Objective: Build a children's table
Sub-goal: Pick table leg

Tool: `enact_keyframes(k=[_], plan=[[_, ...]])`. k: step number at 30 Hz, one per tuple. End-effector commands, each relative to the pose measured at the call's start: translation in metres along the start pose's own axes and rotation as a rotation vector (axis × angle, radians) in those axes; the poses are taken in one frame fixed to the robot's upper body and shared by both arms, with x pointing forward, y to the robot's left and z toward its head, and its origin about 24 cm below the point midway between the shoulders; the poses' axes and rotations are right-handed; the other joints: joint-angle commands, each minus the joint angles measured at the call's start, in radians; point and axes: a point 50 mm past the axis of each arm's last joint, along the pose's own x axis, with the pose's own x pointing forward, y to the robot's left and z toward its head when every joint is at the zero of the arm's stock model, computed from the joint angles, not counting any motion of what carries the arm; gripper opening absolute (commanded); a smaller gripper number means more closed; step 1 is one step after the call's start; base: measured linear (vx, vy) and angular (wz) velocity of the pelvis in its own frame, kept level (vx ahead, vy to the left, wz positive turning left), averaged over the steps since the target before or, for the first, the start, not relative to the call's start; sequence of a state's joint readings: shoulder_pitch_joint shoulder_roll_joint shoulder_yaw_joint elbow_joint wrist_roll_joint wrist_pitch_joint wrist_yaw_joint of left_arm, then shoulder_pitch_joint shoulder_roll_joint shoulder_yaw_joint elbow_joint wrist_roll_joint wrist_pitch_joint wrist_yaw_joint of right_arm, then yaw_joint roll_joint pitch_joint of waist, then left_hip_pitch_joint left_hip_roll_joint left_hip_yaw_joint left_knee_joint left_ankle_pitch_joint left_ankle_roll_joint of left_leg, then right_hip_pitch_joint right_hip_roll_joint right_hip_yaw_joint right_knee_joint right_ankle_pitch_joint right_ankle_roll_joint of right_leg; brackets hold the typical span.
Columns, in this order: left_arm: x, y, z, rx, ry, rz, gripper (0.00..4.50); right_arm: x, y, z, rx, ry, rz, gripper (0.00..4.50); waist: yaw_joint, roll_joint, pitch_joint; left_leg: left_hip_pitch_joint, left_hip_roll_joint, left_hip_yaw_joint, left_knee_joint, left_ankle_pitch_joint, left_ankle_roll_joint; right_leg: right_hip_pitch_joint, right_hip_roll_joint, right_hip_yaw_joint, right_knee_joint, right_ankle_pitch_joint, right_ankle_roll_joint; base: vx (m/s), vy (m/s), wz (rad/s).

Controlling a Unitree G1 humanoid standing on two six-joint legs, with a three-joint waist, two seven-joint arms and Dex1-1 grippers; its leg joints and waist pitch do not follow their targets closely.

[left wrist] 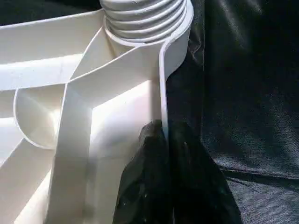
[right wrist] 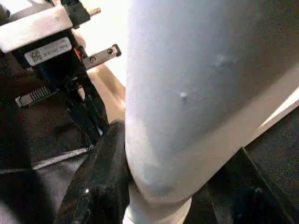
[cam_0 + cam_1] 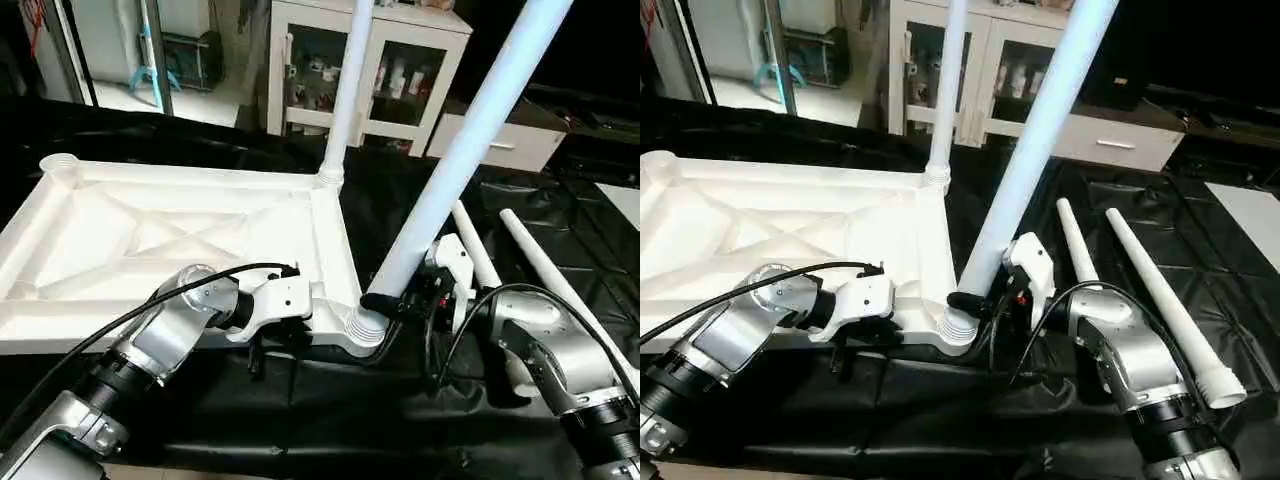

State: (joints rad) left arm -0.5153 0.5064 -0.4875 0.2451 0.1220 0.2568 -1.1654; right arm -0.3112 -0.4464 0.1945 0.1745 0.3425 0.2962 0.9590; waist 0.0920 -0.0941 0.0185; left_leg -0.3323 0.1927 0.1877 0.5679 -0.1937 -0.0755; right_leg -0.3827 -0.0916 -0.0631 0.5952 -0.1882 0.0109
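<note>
Black sheet [image 3: 330,420] beneath inverted table top [image 3: 150,240], left tool [image 1: 163,154] pinched shut on its rim, right tool [image 3: 392,305] clamped half-spread round corner leg [image 3: 470,140].

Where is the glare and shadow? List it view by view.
Left eye view: glossy streaks on the black sheet. Left wrist view: the table top glares bright. Right wrist view: the leg is dim one side, bright the other.
</note>
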Motion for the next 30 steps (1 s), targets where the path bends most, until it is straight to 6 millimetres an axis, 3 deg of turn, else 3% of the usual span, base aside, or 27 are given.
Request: enact_keyframes(k=[1, 8, 20, 25, 30], plan=[[0.002, 0.000, -0.002, 0.015, 0.033, -0.004, 0.00, -0.002, 0.003, -0.049, 0.032, 0.259, -0.080, 1.83, 0.001, 0.017, -0.022, 0.002, 0.043, -0.028, -0.084, -0.427, -0.040, 0.009, -0.058, 0.042, -0.089, -0.424, -0.123, 0.000, 0.000, 0.00], [0.002, 0.002, -0.001, 0.022, 0.025, 0.012, 0.00, 0.002, 0.001, -0.042, 0.028, 0.189, -0.101, 1.83, -0.003, 0.017, -0.020, 0.003, 0.043, -0.033, -0.086, -0.455, -0.039, 0.004, -0.061, 0.040, -0.096, -0.479, -0.106, 0.000, 0.000, 0.00], [0.003, 0.002, -0.001, 0.026, 0.028, 0.007, 0.00, 0.012, 0.006, -0.022, -0.151, 0.144, -0.008, 1.83, -0.005, 0.017, -0.016, 0.001, 0.043, -0.037, -0.088, -0.476, -0.034, 0.001, -0.064, 0.039, -0.105, -0.546, -0.085, 0.000, 0.000, 0.00], [0.003, 0.001, -0.001, 0.026, 0.029, 0.001, 0.00, 0.012, 0.004, -0.020, -0.117, 0.108, -0.030, 1.83, -0.007, 0.019, -0.014, -0.001, 0.043, -0.039, -0.090, -0.469, -0.029, 0.000, -0.066, 0.039, -0.110, -0.589, -0.071, 0.000, 0.000, 0.00], [0.003, 0.001, -0.002, 0.027, 0.033, -0.008, 0.00, 0.003, -0.012, -0.027, 0.044, 0.078, -0.152, 1.83, -0.010, 0.023, -0.013, 0.003, 0.042, -0.042, -0.091, -0.491, -0.032, -0.004, -0.066, 0.037, -0.114, -0.607, -0.070, 0.000, 0.000, 0.00]])
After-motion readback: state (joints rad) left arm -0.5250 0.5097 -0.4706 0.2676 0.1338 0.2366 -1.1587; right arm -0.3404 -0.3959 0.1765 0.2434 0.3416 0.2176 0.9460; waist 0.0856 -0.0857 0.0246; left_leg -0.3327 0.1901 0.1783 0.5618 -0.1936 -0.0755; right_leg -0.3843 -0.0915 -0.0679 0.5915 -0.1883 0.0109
